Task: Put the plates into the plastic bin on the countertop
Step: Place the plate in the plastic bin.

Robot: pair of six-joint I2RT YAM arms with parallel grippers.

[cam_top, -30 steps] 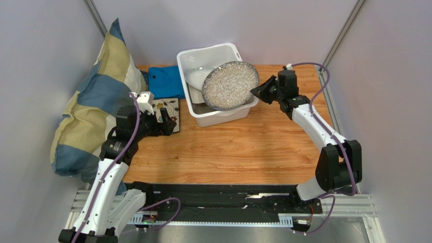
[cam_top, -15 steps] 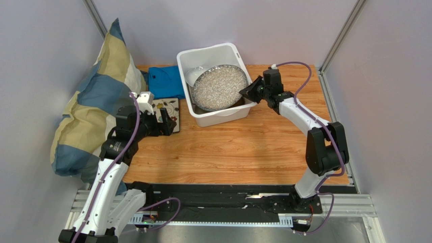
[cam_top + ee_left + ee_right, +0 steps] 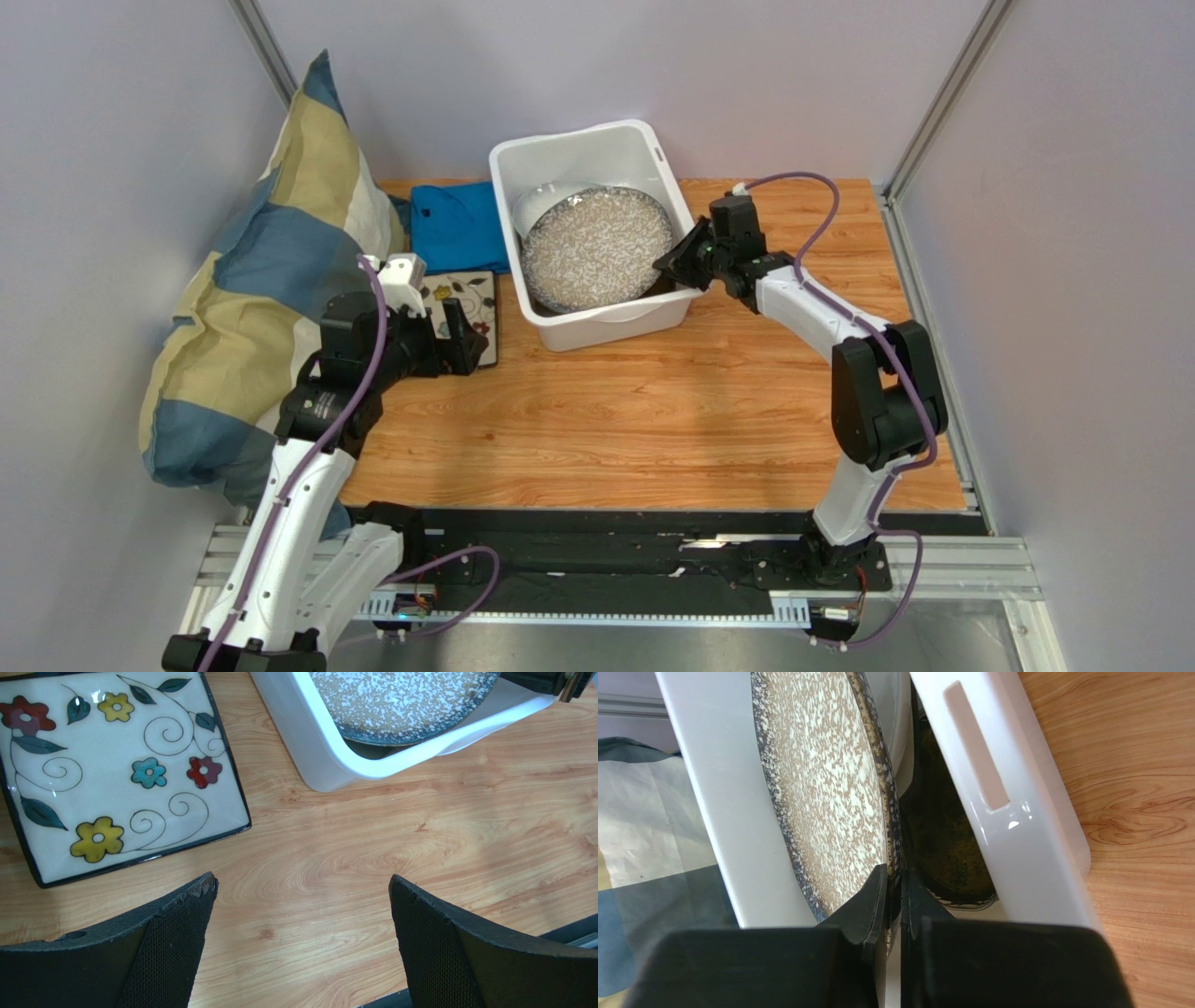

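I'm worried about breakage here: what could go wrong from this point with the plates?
The right gripper pinches only the rim of the speckled plate, tilted inside the bin; if released now, it may drop hard onto the dark dish beneath. The gripper sits close to the bin wall, so pulling out could snag it. The floral plate lies flat, awkward for the open left gripper.

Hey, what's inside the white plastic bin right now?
The grey-speckled plate, tilted, its rim pinched by the right gripper. Under it a dark dish shows, and a white dish peeks out behind. The bin floor and anything else beneath are covered.
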